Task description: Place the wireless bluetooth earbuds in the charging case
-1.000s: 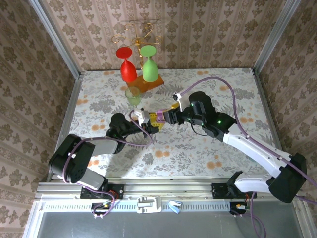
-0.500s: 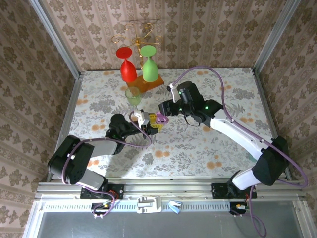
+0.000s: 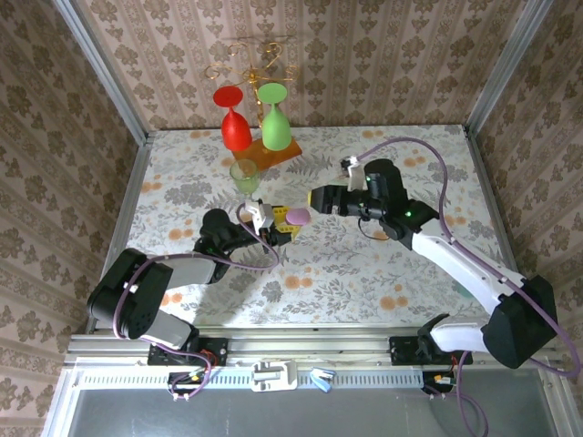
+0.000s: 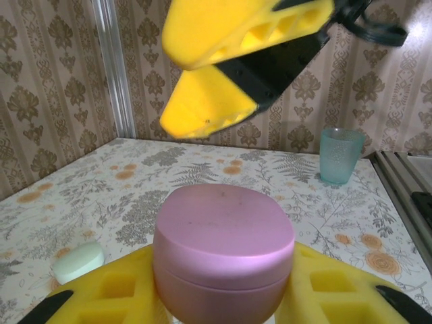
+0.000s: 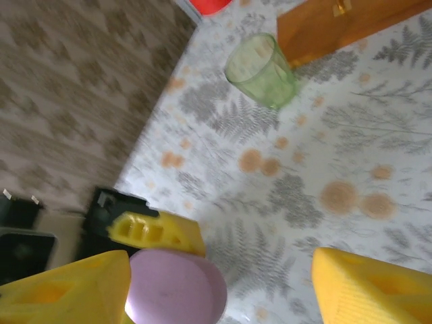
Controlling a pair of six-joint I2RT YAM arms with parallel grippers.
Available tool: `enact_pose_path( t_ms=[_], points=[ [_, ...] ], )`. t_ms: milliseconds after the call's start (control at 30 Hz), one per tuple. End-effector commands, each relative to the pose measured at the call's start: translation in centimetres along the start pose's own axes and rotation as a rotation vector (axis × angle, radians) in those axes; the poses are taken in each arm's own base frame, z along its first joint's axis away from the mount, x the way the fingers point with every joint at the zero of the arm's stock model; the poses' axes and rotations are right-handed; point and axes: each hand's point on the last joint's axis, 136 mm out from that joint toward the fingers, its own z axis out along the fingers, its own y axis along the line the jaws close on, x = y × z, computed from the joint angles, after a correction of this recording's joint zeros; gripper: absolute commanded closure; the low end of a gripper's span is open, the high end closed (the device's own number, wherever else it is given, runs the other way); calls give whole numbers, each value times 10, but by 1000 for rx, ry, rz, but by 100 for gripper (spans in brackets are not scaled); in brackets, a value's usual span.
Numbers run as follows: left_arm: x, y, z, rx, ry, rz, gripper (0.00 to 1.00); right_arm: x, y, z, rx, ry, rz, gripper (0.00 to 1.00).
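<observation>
While the left gripper [image 4: 226, 273] pinched the case [image 4: 223, 229] low, under the lid seam, the lid looked down and shut. Case sat left of table centre; lifted or resting on the table, couldn't tell. No buds made out anywhere; if they were inside, the lid hid them. Small mint oval [image 4: 79, 262] lay on the table just beside the left gripper: bud or another case, couldn't tell. My read: buds would be light, hard, slick pebbles, easy to flick away. Take one across its widest part, tips only, gentle squeeze. Right gripper [image 5: 219, 270] hung just right of and beyond the case, jaws spread wide, nothing in them. Farther off stood a green cup [image 5: 262, 67], then glasses [image 3: 235, 130] at the far edge. Right wrist view was blurred.
</observation>
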Motion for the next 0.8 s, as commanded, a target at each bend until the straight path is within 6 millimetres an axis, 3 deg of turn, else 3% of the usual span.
enact_pose_path(
  t_ms=[0,100,333,600,767],
  points=[
    [-27,4,-2,-22,-78,57,74,-7,31,-3,-286,5,259,27],
    [-31,6,-2,-35,-85,73,74,0,40,-3,-410,36,342,27],
    [-37,13,-2,-78,-100,93,74,19,39,9,-537,96,487,31],
    [-40,21,-2,-126,-108,77,73,26,56,20,-621,161,491,37],
    [-38,24,-2,-143,-107,69,73,24,60,24,-636,164,479,58]
  ],
)
